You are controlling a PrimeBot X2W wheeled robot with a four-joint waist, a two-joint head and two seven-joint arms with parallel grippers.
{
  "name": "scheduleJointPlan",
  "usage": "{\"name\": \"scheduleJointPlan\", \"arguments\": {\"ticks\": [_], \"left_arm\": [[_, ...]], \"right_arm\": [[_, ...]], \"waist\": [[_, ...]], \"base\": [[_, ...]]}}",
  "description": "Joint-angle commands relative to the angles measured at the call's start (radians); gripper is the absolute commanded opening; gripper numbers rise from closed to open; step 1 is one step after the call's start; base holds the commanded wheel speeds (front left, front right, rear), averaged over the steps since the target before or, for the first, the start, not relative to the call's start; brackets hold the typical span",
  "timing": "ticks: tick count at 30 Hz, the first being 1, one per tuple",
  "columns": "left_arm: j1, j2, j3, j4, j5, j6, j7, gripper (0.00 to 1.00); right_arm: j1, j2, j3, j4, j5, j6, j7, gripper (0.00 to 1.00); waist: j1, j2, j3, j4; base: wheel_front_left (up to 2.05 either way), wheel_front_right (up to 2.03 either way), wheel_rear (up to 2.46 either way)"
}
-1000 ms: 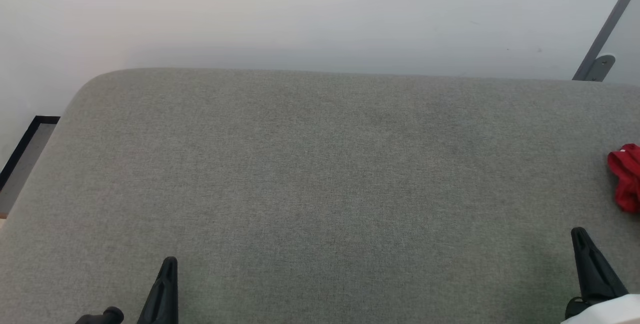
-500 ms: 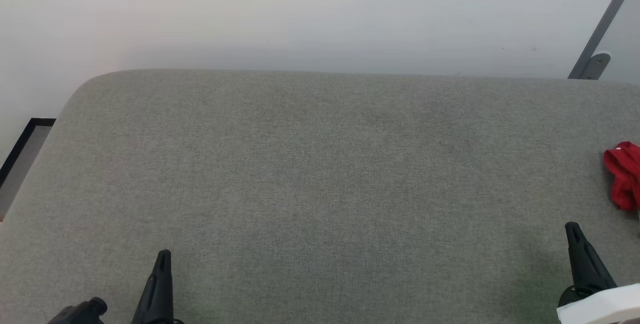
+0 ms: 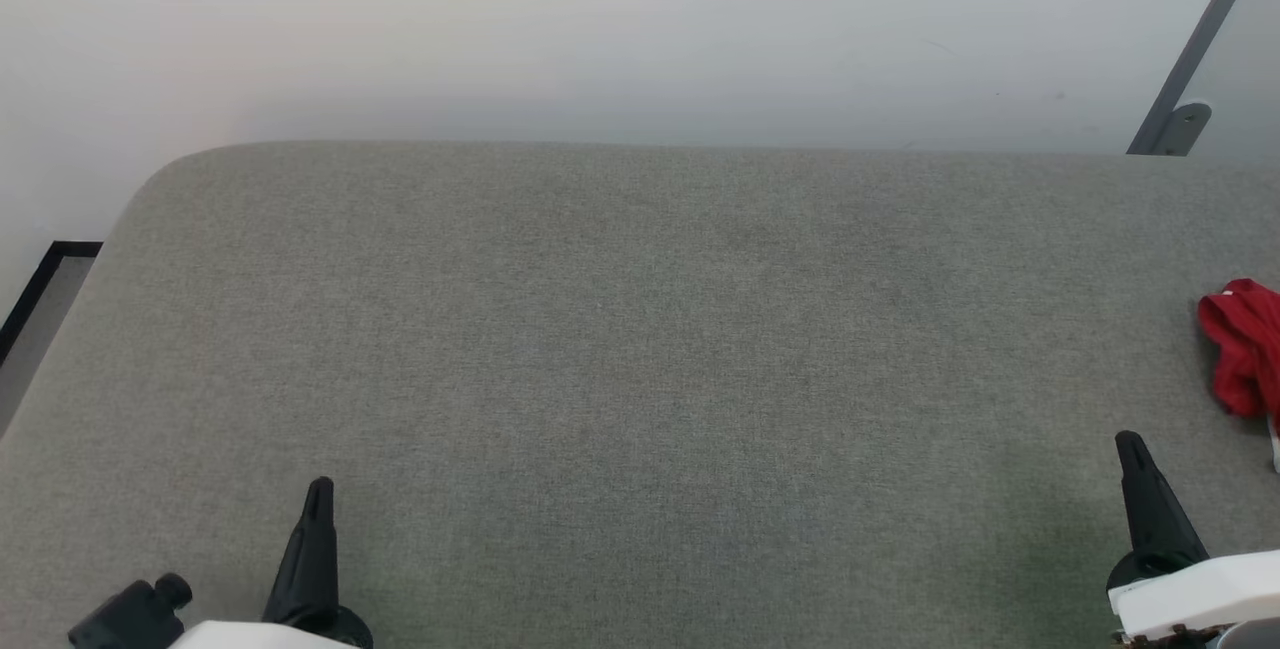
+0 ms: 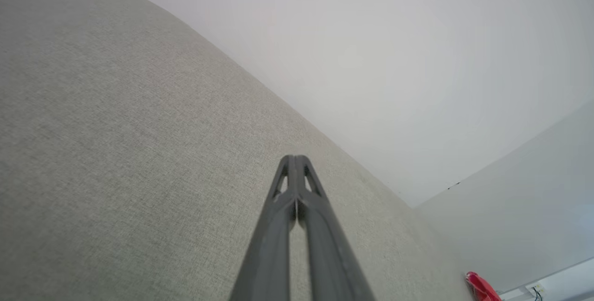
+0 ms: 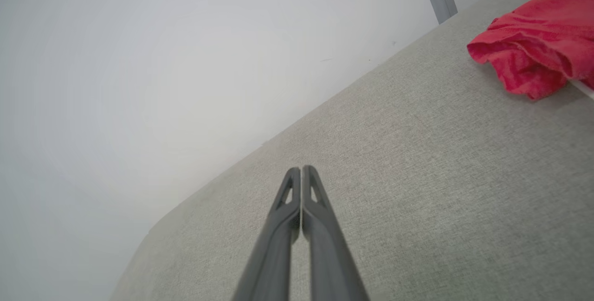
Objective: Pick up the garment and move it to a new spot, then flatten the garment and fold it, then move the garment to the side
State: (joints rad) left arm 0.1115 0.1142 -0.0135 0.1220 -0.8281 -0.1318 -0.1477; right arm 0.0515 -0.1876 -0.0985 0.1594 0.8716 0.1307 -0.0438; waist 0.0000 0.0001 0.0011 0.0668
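The garment (image 3: 1243,349) is running off the right edge of the head view, so only a crumpled red bunch is showing. Its full outline is being cut off, and any cuffs or trim are hiding in the folds. In the right wrist view the garment (image 5: 538,55) is again being clipped by the frame. A thin white strip (image 5: 582,88) beside it is too cut off to identify. The visible bunch is lying with its long axis roughly front to back, though which end is which cannot be told. It is resting near the right end of the grey fabric-covered tabletop (image 3: 640,329), beyond and to the right of the right gripper (image 3: 1128,441), apart from it. The left gripper (image 3: 320,484) is sitting at the near left, well apart from the garment. Both pairs of jaws are clenching together on nothing.
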Motion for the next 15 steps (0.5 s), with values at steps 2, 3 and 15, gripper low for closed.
{"name": "scheduleJointPlan", "arguments": {"ticks": [2,3,15], "left_arm": [[-0.033,0.003,0.008,-0.006,-0.052,0.001,0.011,0.00],[-0.036,0.002,0.009,-0.004,-0.065,0.001,0.015,0.00],[-0.070,-0.002,0.022,0.018,-0.209,0.001,0.053,0.00]], "right_arm": [[-0.028,0.002,-0.005,-0.008,0.045,0.000,0.009,0.00],[-0.030,0.004,-0.005,-0.006,0.056,0.000,0.011,0.00],[-0.056,0.029,-0.008,0.011,0.184,0.000,0.039,0.00]], "waist": [[0.0000,-0.0001,0.000,-0.002],[0.0000,-0.0001,0.000,-0.003],[0.0000,-0.0001,0.000,-0.011]], "base": [[0.00,0.00,0.00],[0.00,0.00,0.00],[0.00,0.00,0.00]]}}
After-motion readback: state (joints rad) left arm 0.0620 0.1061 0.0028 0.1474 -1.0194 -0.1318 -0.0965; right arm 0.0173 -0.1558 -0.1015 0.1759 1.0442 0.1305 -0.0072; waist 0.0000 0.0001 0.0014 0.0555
